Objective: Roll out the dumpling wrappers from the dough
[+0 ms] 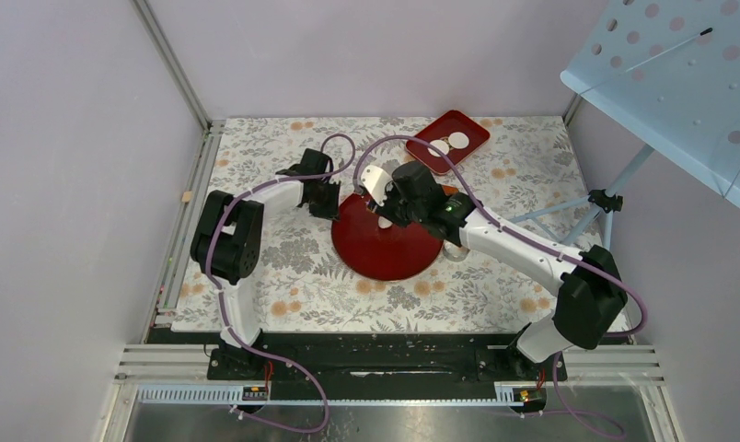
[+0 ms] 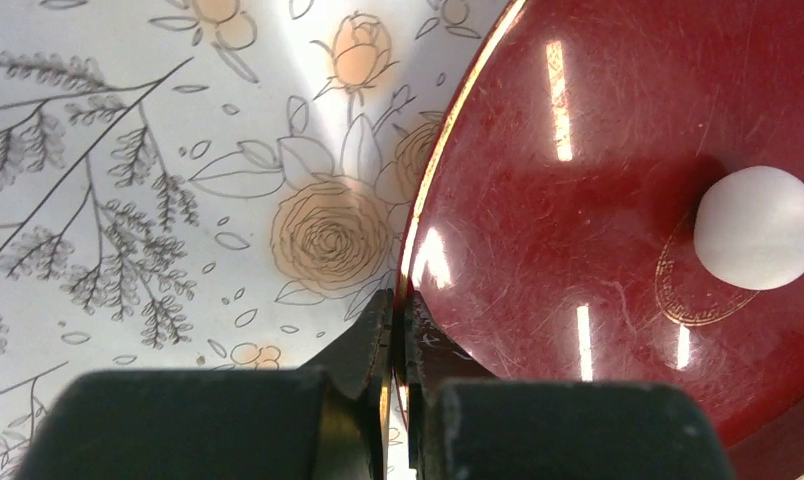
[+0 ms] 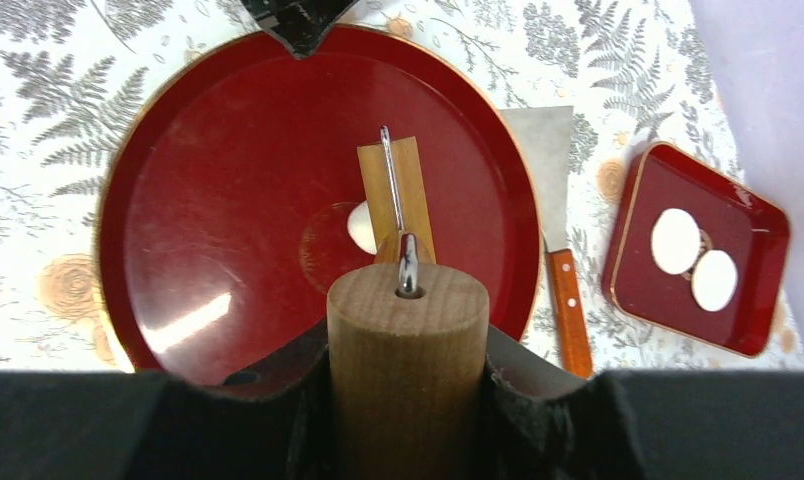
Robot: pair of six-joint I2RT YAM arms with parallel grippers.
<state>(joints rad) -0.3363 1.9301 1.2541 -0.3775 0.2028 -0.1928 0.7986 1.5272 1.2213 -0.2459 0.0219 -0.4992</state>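
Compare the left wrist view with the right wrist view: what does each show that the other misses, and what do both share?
Left wrist only: the dough as a whole ball, and a close view of the left gripper shut on the plate rim. Right wrist only: the right gripper holding a wooden roller, a scraper, and a tray with two wrappers. Both: plate, dough, left gripper's tip, flowered cloth.

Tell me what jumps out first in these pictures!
A big round glossy red plate fills the middle of the flowery table, a small white dough ball on it. The right gripper holds a wooden-handled roller at the ball; the left gripper pinches the plate's rim.
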